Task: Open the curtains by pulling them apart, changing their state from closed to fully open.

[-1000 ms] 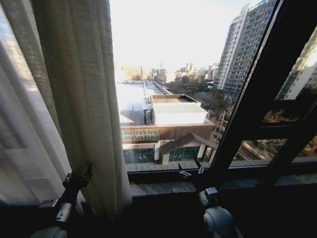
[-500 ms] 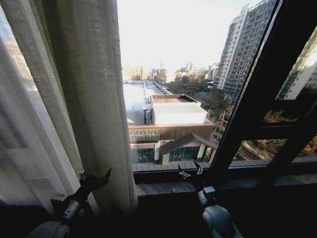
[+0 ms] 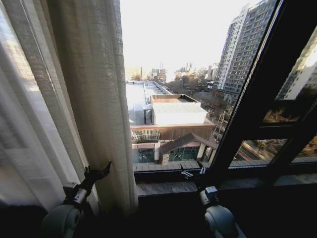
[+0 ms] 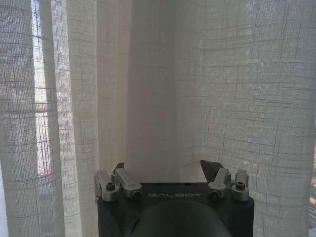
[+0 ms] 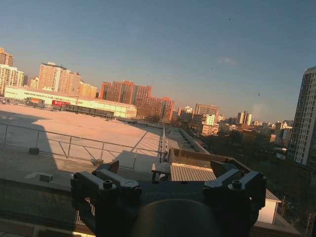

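A tall window is faced, with a bright sky, low rooftops and a high-rise block seen through the glass; a dark window frame crosses the right half of the head view and a stone sill runs below the pane.

The curtains are gathered at the left of the head view, hanging in thick vertical pleats from the top edge down to sill level. Their inner edge falls just left of the open pane. The top of the panels is cut off, and the hem is lost in shadow.

The left gripper is raised from the lower left, its arm angled up and to the right, with the fingertips at the lower part of the innermost fold. In the left wrist view the left gripper is pointed straight at the fabric, and its jaws are spread wide with nothing between them. Whether the tips touch the cloth cannot be told.

The right gripper is held low at centre right, above the sill and well apart from the curtains, its arm rising from the bottom edge. In the right wrist view the right gripper is aimed out at the rooftops, jaws wide and empty.
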Robot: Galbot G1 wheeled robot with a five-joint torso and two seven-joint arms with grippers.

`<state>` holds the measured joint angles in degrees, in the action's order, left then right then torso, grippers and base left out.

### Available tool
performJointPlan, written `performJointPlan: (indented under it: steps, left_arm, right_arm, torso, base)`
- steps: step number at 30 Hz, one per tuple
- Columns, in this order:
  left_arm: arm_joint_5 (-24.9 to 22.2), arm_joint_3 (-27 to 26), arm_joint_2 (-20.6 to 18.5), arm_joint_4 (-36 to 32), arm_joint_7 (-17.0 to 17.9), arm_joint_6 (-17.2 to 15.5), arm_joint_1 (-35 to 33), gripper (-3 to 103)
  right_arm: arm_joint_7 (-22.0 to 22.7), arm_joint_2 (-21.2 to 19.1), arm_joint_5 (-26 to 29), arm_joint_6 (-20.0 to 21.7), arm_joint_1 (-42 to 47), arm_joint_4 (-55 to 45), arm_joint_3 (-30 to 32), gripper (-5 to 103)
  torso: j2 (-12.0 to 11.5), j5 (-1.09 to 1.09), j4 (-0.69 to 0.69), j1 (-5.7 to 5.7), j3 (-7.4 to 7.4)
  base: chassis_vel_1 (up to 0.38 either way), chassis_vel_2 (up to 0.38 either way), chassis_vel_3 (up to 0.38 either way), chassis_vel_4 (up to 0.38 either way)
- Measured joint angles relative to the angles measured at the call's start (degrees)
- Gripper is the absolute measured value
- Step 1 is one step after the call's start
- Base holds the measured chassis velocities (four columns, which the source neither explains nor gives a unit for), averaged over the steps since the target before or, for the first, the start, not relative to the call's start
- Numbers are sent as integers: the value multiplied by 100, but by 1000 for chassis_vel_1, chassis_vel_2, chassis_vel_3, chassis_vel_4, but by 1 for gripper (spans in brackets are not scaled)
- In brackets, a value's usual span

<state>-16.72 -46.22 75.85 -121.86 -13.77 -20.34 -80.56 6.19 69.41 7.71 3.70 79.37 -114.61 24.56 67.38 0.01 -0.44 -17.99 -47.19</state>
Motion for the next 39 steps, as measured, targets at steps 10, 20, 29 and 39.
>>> performJointPlan:
  steps: [10, 20, 29, 39]
  left_arm:
    - [33, -174, -76, -80, -160, -35, -21, 42]
    - [8, -197, -88, -111, -159, -30, -13, 4]
    - [134, -181, 161, -183, 1031, 15, 98, 0]
    - [458, -776, 790, 71, 3737, 51, 491, 0]
  right_arm:
    - [10, -11, -2, 1, 88, -165, 125, 100]
    - [14, 44, -3, -7, 77, -180, 139, 100]
    - [0, 153, -95, -31, 82, -121, 29, 100]
    - [-66, 257, -253, -151, 76, -75, -96, 100]
  torso:
    - [0, 0, 0, 0, 0]
    - [0, 0, 0, 0, 0]
    - [0, 0, 0, 0, 0]
    - [0, 1, -2, 0, 0]
  base:
    - [0, 0, 0, 0]
    - [0, 0, 0, 0]
    - [0, 0, 0, 0]
    - [0, 0, 0, 0]
